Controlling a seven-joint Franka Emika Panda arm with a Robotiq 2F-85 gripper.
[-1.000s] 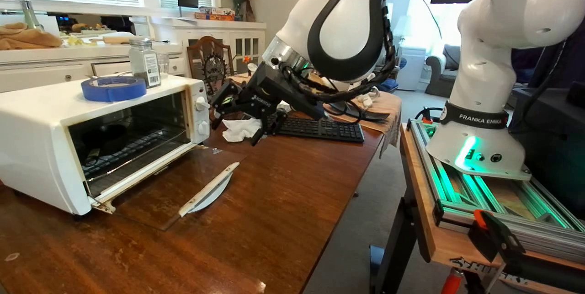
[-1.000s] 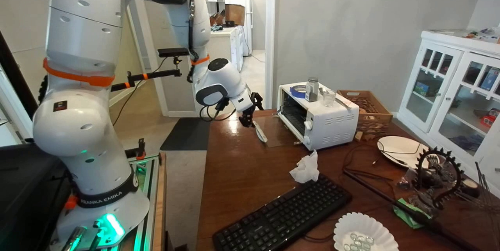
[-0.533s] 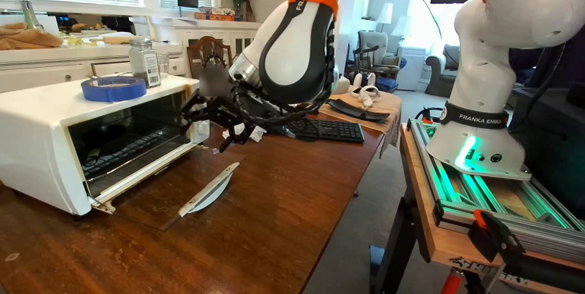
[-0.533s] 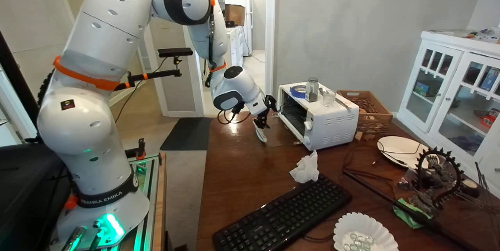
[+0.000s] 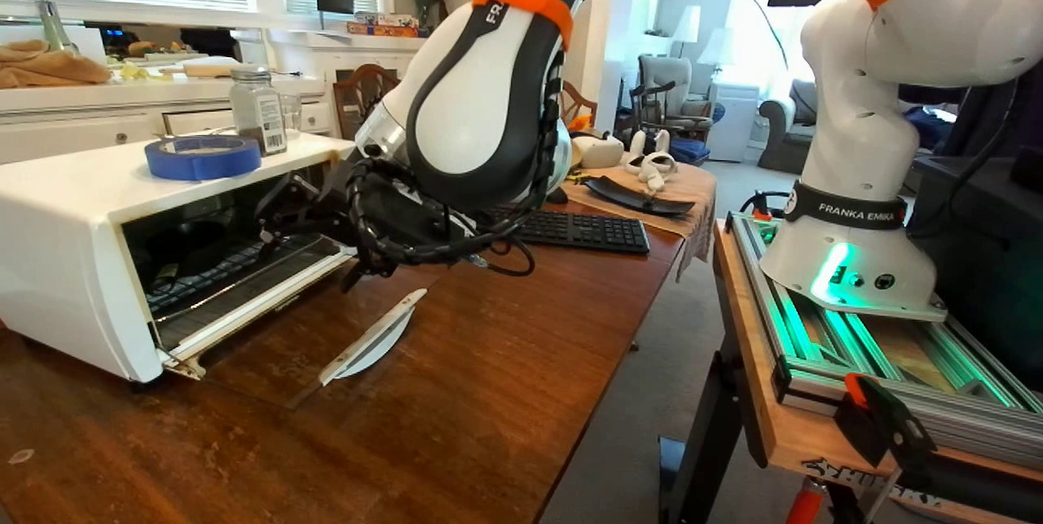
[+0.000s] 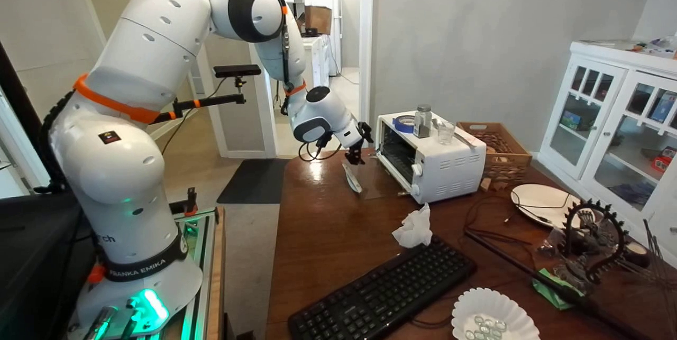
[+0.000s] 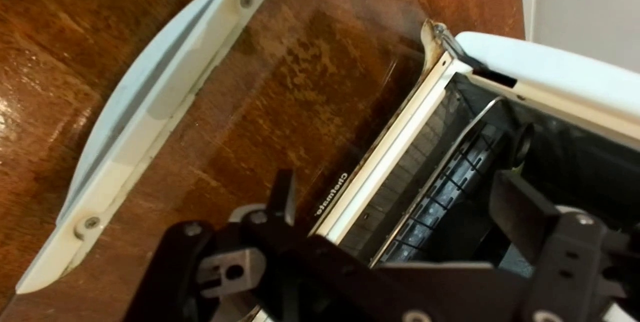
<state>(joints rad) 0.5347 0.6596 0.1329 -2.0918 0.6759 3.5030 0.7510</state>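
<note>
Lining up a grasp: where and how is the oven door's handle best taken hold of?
Probably mid-length on the handle, coming in from the side away from the oven: the door lies open over the table, and the handle runs along its free edge, bulging outward midway. Clearance underneath is unclear.

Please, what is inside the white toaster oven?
Inside the toaster oven are a wire rack and a dark pan-like object. The pincer covers part of the interior in the wrist view, and the back is too dark to tell.

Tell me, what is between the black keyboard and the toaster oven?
In an exterior view, a crumpled white tissue lies between the keyboard and the toaster oven.
</note>
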